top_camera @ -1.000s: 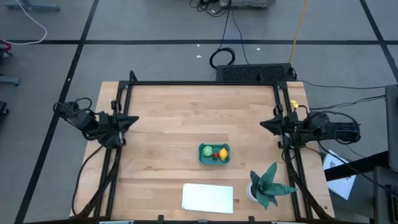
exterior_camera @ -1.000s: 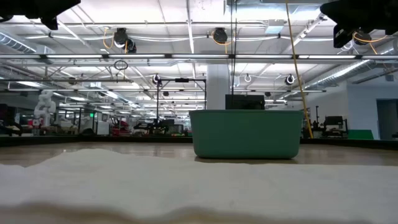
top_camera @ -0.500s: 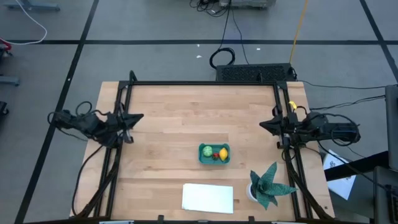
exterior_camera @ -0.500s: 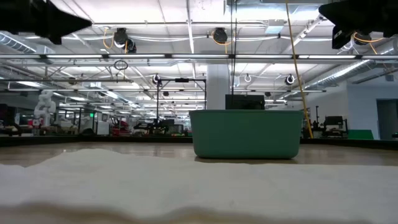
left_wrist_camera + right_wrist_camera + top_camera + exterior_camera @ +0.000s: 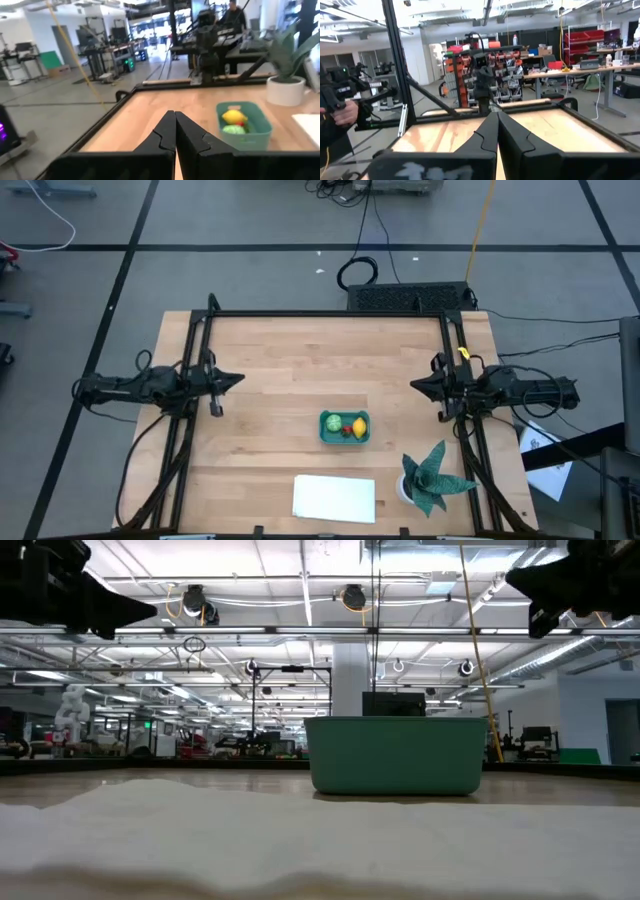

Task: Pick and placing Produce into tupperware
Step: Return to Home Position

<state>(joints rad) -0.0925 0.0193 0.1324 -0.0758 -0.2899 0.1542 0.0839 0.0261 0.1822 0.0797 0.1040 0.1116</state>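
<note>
High view: we see the teal tupperware (image 5: 345, 438) on the tabletop (image 5: 300, 350), slightly nearer the right arm's side than the middle. All three pieces of produce lie inside it: the light-green piece (image 5: 333, 423), the lemon-like piece (image 5: 358, 426) and the small red piece (image 5: 347, 432) between them. The white sheet (image 5: 334, 498) lies flat near the tabletop's edge, just in front of the tupperware, and the spiky plant (image 5: 432, 477) stands beside the sheet on the right arm's side. The left gripper (image 5: 234, 379) is above the left edge of the tabletop and the right gripper (image 5: 415, 386) above the right edge; both point inward and are well apart from the tupperware.

Low view: the tupperware stands upright behind the sheet, and its wall hides the produce. Both grippers show high up as dark shapes, clear of the tabletop.

Left wrist view: the left jaws are together, with nothing between them. Ahead of them we see the lemon-like piece and the light-green piece in the tupperware, with the red piece barely showing. A person (image 5: 235, 12) shows far off in the room.

Right wrist view: the right jaws are together and hold nothing. The tupperware does not appear.
</note>
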